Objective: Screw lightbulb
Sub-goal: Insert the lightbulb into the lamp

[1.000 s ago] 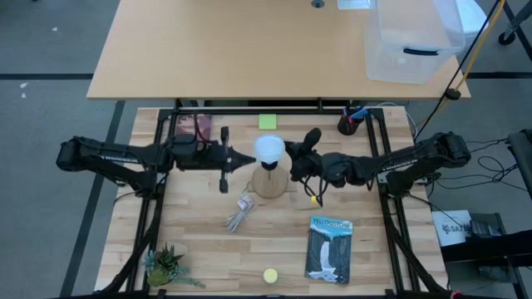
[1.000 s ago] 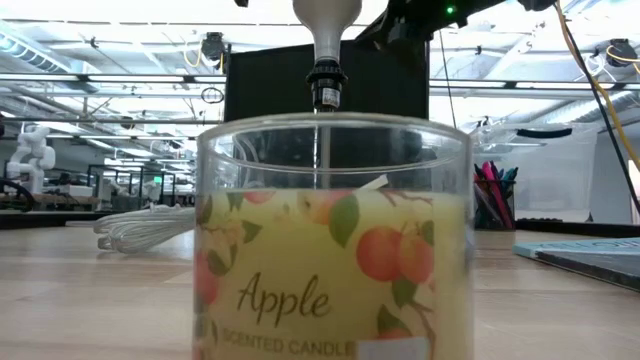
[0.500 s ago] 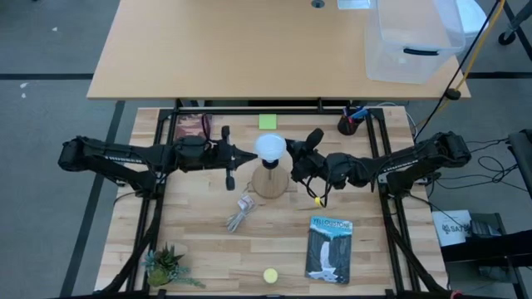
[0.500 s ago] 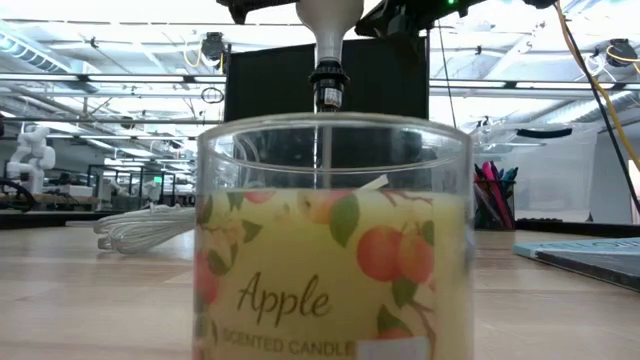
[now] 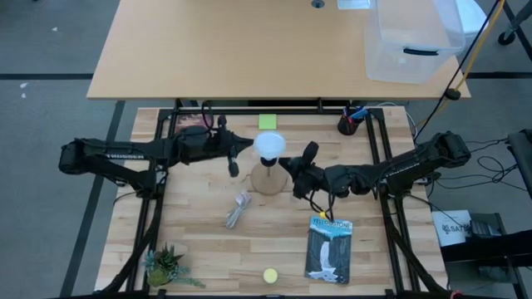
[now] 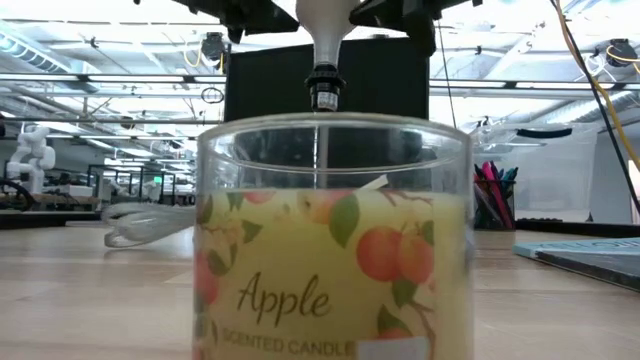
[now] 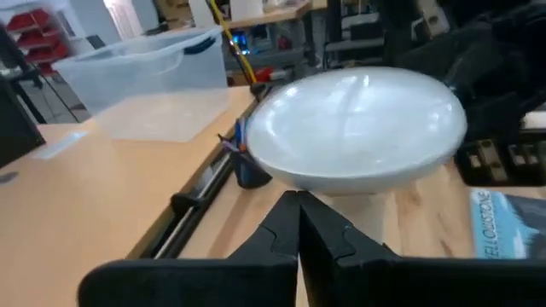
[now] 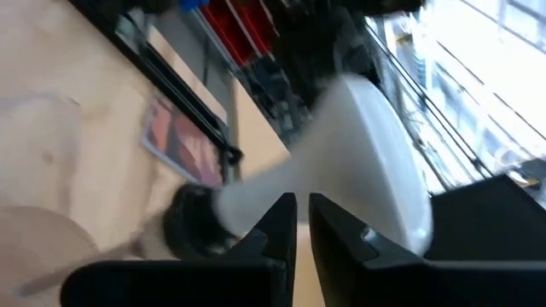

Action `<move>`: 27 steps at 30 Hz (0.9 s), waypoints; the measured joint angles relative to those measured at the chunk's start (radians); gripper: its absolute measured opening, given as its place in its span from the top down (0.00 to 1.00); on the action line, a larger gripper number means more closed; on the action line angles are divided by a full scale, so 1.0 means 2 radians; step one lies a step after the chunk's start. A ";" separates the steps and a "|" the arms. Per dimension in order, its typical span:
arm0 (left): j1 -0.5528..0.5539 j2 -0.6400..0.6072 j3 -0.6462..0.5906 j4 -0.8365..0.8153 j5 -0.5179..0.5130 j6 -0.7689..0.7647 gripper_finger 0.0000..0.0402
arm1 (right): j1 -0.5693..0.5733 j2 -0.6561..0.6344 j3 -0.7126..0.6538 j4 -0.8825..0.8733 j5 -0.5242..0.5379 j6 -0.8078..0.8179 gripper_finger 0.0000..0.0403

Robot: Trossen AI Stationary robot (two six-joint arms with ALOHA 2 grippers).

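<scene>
The lightbulb, a white dome on a grey tapered neck, stands upright with its screw end in the black socket of the round wooden base at the table's middle. My left gripper is shut at the dome's left side, its tips just under the dome's rim. My right gripper comes in from the right, its fingers all but together at the bulb's neck. In the low view a candle jar hides the base. My left gripper lays its shut fingertips against the lower edge of the dome, coming level from the table's left. The bulb stays upright in the socket. My right gripper sets its fingertips against the tapered neck below the dome, coming level from the right. The tips hide the exact place of contact.
A white cord bundle lies near-left of the base. A book, a small plant and a candle jar sit toward the near edge. A green note and a pen cup stand at the far edge.
My left gripper has swung toward the table's far edge along the dome's left side. My right gripper has swung toward the near edge on the bulb's right side. Both stayed shut. The cord bundle has shifted a little.
</scene>
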 joint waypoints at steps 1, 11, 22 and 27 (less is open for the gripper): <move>0.005 0.000 0.000 0.000 0.002 -0.005 1.00 | 0.003 0.000 0.000 0.000 -0.006 0.005 0.93; 0.019 -0.005 0.000 0.030 0.020 -0.007 1.00 | 0.003 0.000 0.000 -0.048 -0.010 0.060 0.93; -0.023 -0.024 0.000 0.044 0.037 0.029 1.00 | -0.048 -0.001 0.000 -0.016 0.024 0.023 0.93; -0.044 -0.028 0.000 0.036 0.037 0.033 1.00 | -0.059 -0.001 0.000 0.029 0.021 -0.018 0.93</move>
